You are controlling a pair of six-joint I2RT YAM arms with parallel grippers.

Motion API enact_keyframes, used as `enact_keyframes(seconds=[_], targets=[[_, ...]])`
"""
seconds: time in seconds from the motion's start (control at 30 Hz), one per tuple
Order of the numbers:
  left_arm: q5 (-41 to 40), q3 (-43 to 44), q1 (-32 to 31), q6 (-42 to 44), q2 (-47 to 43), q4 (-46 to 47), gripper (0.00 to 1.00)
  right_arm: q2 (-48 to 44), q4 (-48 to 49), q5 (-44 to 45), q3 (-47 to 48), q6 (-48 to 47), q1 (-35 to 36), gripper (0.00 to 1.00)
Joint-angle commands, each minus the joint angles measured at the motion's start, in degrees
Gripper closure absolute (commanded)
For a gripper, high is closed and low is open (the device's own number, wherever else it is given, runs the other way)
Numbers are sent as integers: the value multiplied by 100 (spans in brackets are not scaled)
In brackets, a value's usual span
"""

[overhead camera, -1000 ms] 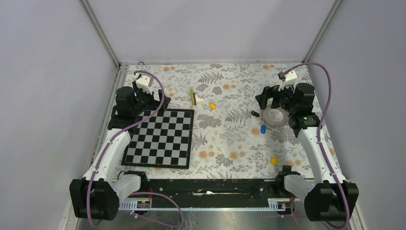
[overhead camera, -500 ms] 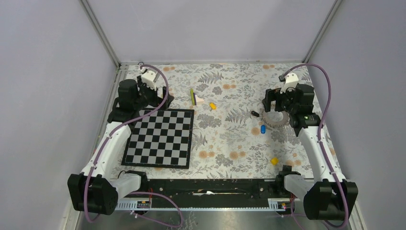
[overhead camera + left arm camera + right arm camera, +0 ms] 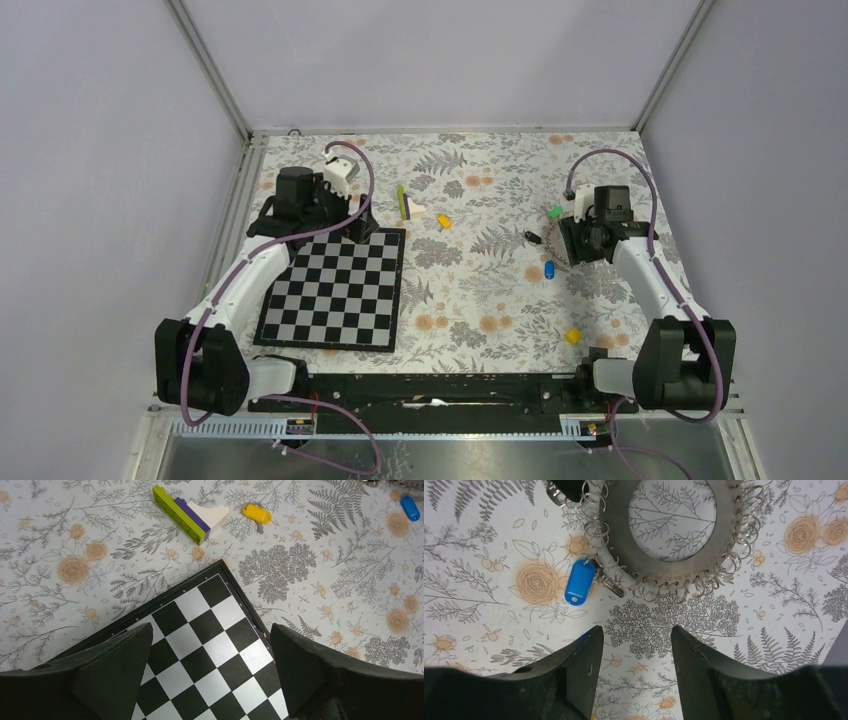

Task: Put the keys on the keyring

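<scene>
The keyring [image 3: 659, 572], a flat grey metal loop fringed with small wire rings, lies flat on the table [image 3: 480, 300] near its right edge, in the far half. The right end effector [image 3: 635, 632] hangs above it pointing down, with both fingers [image 3: 569, 675] spread apart and nothing between them; in the right wrist view the loop sits just beyond the fingertips, not touched by them. A blue key [image 3: 579, 581] lies just beside the loop's rim, its metal end against the wire rings; I cannot tell whether it is hooked on. A black key [image 3: 571, 487] sits at the loop's edge too, partly cut off by the frame. In the overhead view a green key [image 3: 555, 212] lies just beyond the right end effector towards the far edge, an orange-yellow key [image 3: 444, 221] lies near the middle of the far half, and a yellow key [image 3: 573, 336] lies closer to the near edge on the right side. The left end effector [image 3: 210, 630] hovers wide apart and empty above the far right corner of a chessboard [image 3: 210, 650], which lies on the left half of the table. A green, purple and white strip piece [image 3: 182, 512] lies beyond that corner, near the orange-yellow key.
</scene>
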Motion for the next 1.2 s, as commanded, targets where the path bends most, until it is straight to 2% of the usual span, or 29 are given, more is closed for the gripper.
enact_keyframes(seconds=[0.0, 0.13, 0.43, 0.67, 0.83, 1.17], targets=[[266, 234, -100, 124, 27, 110, 1, 319, -363, 272, 310, -60, -34, 44], [281, 226, -179, 121, 58, 117, 1, 784, -387, 210, 459, 69, -80, 52], [282, 199, -217, 174, 51, 103, 1, 1508, -375, 0, 758, 128, -232, 61], [306, 199, -217, 200, 98, 87, 1, 1720, -367, 145, 838, -208, -465, 63], [330, 199, -226, 231, 150, 67, 1, 1854, -361, 472, 804, -638, -487, 63], [349, 200, -244, 262, 173, 42, 1, 2317, -353, 586, 936, -1100, -514, 64]])
